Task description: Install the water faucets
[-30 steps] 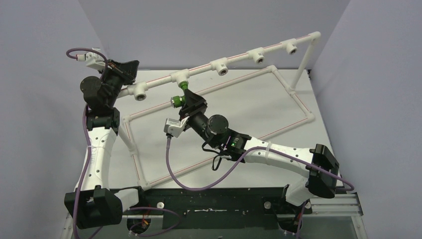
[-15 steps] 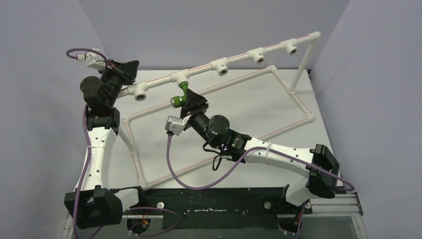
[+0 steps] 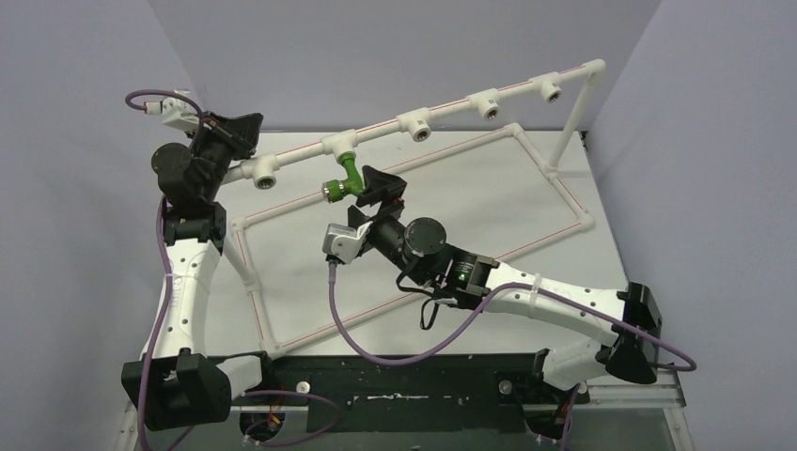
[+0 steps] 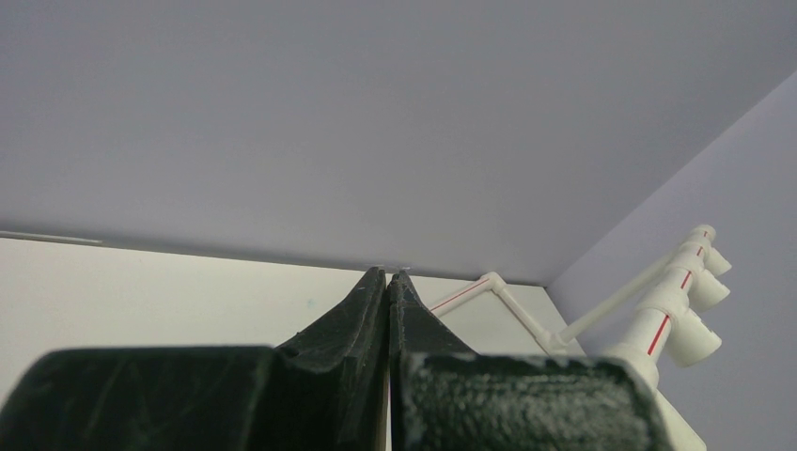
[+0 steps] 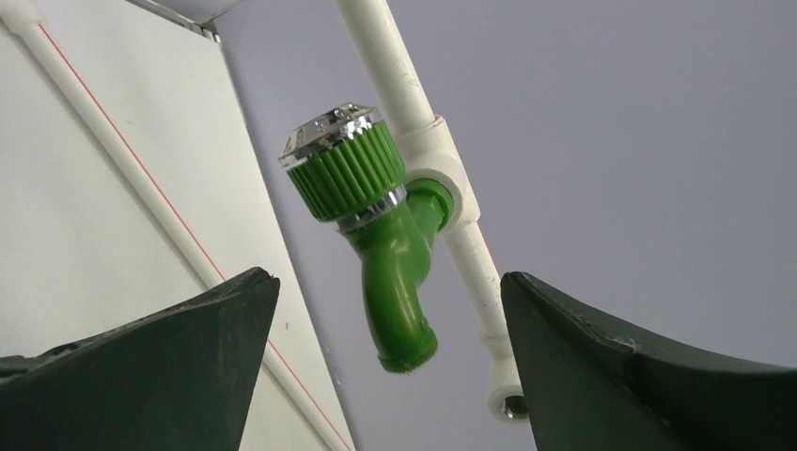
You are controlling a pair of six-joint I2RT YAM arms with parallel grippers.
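The bright-green water faucet (image 3: pixel 346 176) hangs from a white tee (image 3: pixel 339 144) on the raised pipe, with its ribbed knob (image 3: pixel 331 191) to the lower left. Seen from the right wrist, the faucet (image 5: pixel 390 254) sits in the tee (image 5: pixel 437 155), its spout pointing down between my fingers without touching them. My right gripper (image 3: pixel 372 198) stands open just below and to the right of it; from the wrist this gripper (image 5: pixel 387 278) shows a wide gap. My left gripper (image 3: pixel 246 127) is shut on nothing near the pipe's left end, its tips (image 4: pixel 387 275) pressed together.
The raised white pipe (image 3: pixel 451 111) runs up to the right with several open tees and a post (image 3: pixel 573 117) at its far end. A rectangular pipe frame (image 3: pixel 564 193) lies flat on the white table. Purple walls stand close on the left, back and right.
My right gripper has opened and let go of the faucet, then drawn back slightly. The faucet stays in the tee. The left arm has not moved.
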